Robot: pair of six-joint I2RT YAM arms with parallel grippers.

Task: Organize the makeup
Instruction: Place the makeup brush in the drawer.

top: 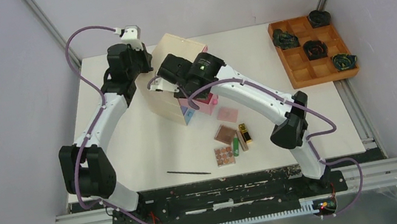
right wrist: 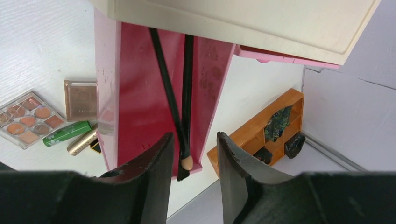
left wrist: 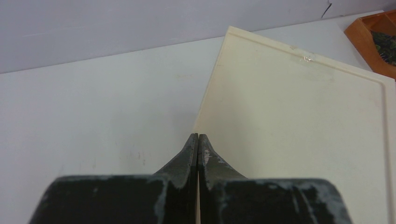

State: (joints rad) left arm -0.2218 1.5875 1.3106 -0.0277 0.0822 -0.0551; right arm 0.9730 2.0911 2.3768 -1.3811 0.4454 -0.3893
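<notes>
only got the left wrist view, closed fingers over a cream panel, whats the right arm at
Observer: The right gripper hangs with its fingers apart at the front end of an open pink drawer.
Operator: anything in that drawer
Observer: Two thin black sticks lie lengthwise in it, one with a tan tip.
Operator: whats out on the table
Observer: One more black stick lies on the arms' side of the table, with an eyeshadow palette, a green tube and a gold tube close by.
</notes>
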